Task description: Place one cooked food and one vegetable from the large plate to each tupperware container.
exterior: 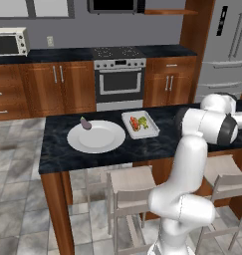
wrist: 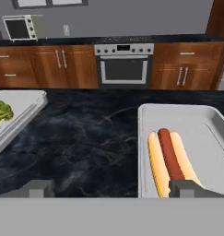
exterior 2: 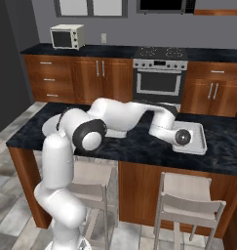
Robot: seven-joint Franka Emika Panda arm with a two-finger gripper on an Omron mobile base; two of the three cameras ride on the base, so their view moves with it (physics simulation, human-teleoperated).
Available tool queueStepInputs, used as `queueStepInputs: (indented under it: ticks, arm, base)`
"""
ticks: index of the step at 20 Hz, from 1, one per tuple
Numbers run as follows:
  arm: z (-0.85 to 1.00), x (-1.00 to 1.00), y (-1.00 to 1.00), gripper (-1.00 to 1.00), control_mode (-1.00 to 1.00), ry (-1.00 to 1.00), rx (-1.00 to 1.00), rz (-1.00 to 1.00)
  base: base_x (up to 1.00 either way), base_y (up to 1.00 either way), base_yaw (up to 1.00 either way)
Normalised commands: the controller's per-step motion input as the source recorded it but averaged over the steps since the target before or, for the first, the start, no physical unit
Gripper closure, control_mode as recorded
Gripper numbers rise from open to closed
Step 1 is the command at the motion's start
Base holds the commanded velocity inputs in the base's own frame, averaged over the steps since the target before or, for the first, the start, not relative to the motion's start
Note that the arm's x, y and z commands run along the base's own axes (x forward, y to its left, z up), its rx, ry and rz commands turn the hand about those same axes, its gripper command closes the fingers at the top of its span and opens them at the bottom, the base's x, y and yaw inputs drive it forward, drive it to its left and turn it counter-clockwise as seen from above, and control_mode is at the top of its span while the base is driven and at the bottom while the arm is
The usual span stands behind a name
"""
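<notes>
The gripper (wrist: 112,188) is seen with its fingertips (wrist: 38,188) spread wide apart, nothing between them, low over the dark marble bench (wrist: 90,138). A hot dog (wrist: 170,161) lies in the tupperware container (wrist: 210,138) just beyond the right-hand fingertip. A second container (exterior: 141,124), well apart to the left, holds broccoli (wrist: 0,113) and a reddish food item (exterior: 135,123). Beside it, the large plate (exterior: 96,136) carries an eggplant (exterior: 85,123) near its far rim.
</notes>
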Motion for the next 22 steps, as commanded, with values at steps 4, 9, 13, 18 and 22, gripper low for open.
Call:
queueStepInputs:
  ticks: [4,9,13,18,22]
  arm:
    - [1.00,-0.40,0.62,-1.00,-1.00,0.04,0.00,-0.11]
    - [0.88,-0.17,0.83,-1.00,-1.00,0.19,0.00,-0.01]
    - [0.62,-0.01,0.89,-1.00,-1.00,0.20,0.00,0.00]
    - [0.37,0.00,0.91,-1.00,-1.00,0.19,0.03,0.00]
    - [0.00,0.00,0.86,-1.00,-1.00,0.03,0.00,0.00]
  base:
    - [0.00,0.00,0.00]
    - [0.00,0.00,0.00]
    - [0.00,0.00,0.00]
    - [0.00,0.00,0.00]
    - [0.00,0.00,0.00]
